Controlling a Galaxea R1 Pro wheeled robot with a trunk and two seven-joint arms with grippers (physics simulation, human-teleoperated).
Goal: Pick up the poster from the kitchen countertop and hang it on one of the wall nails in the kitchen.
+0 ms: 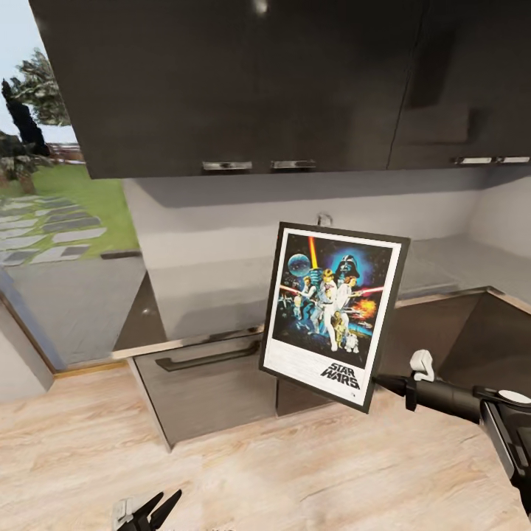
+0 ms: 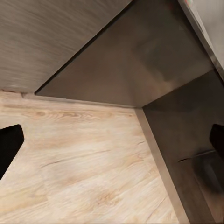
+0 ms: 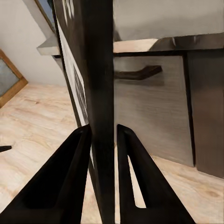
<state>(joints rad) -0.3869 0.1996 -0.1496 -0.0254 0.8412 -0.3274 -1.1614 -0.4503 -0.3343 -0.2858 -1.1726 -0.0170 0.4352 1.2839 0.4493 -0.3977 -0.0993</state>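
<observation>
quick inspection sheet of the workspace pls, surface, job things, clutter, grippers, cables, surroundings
surface: grey kitchen countertop under dark upper cabinets, bare where seen
job's things: poster off the counter, held in the air, tilted, print facing the head camera; wall nails too small to tell
clutter: nothing seen
grippers: right gripper clamps the poster's right edge, frame between its fingers; left gripper low over the wooden floor, holding nothing, open or shut unclear
cables: nothing seen
surroundings: window onto a garden at left, drawer front with handle below the counter

right tool (image 1: 377, 381) clamped on frame edge, left tool (image 1: 155, 510) low, spread
</observation>
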